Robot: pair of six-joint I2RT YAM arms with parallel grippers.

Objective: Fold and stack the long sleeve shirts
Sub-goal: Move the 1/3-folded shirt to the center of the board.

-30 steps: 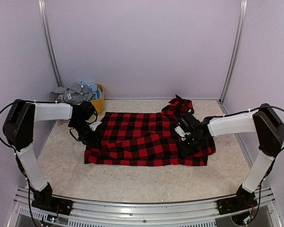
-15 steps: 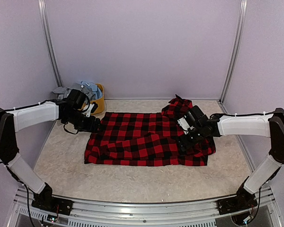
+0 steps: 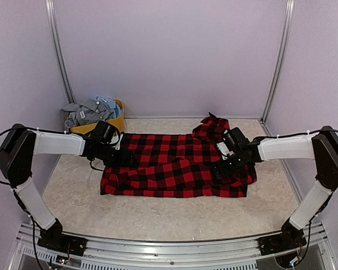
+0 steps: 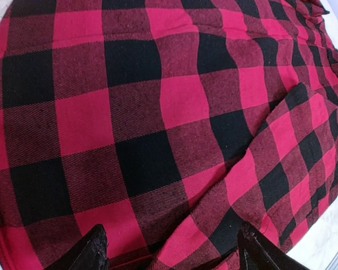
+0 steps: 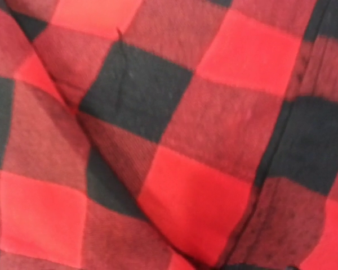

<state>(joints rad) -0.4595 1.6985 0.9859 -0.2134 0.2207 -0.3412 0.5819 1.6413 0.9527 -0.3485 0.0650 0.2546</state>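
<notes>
Both arms are over the checked shirt (image 3: 174, 166). Left gripper (image 4: 172, 254) gapes wide; right gripper (image 3: 220, 169) fingers cannot be made out. A shallow pinch could skew the fold.

In your right wrist view the flannel shirt (image 5: 169, 135) fills the frame, soft-focused and cut off on every side. The right hand (image 3: 220, 168) shows only from above, too small for you to read its jaws. Of the left hand (image 4: 169, 256) you get two fingertips (image 4: 94, 252), clipped at 6 o'clock. The tub (image 3: 120, 121) sits mostly buried under grey and blue shirts (image 3: 90, 109).
</notes>
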